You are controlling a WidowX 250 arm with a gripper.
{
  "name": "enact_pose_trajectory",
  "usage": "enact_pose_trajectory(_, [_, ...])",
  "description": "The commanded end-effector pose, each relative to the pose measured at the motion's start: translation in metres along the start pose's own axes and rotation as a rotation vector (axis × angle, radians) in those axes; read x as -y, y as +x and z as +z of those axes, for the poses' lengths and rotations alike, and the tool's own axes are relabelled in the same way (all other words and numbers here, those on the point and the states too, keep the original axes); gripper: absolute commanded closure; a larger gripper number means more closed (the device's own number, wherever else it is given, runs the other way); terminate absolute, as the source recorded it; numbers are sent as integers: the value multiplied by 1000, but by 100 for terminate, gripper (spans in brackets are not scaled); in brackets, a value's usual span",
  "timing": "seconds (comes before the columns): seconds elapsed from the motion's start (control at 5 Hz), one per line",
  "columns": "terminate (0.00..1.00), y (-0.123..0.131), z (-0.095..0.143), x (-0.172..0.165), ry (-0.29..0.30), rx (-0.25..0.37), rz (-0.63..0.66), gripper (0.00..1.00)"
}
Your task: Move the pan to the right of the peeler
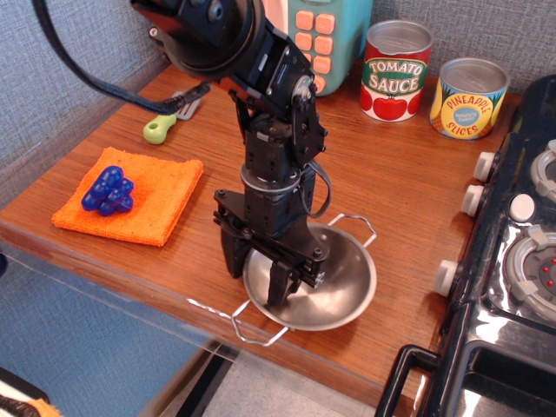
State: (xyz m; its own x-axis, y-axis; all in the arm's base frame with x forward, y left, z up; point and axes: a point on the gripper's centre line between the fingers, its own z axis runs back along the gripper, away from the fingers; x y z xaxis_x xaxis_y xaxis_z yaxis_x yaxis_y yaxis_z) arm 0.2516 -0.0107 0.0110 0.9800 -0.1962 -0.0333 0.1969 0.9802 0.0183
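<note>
The shiny steel pan (326, 278) sits near the table's front edge, with wire loop handles at its front left (252, 330) and back right. My gripper (256, 276) points down over the pan's left rim. One finger stands outside the rim and the other finger (278, 287) is inside the bowl. The jaws are well apart around the rim. The peeler (159, 129) lies at the back left. Its lime-green handle shows, and its grey head is partly hidden behind my arm's cable.
An orange cloth (130, 200) with a blue toy grape bunch (108, 190) lies at the left. A tomato sauce can (396, 69) and a pineapple can (469, 97) stand at the back. A toy microwave (317, 39) is at the back, and a stove (521, 261) is on the right.
</note>
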Motion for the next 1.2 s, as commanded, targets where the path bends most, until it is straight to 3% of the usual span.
enact_pose_trajectory(0.0, [0,2,13,-11,-3,29,8,100])
enact_pose_trajectory(0.6, [0,19,73,-24,-90,144,-10,100])
enact_pose_trajectory(0.8, [0,39,98,-46,-52,195,17,100])
enact_pose_trajectory(1.0, [0,67,99,-86,-13,209,136,100])
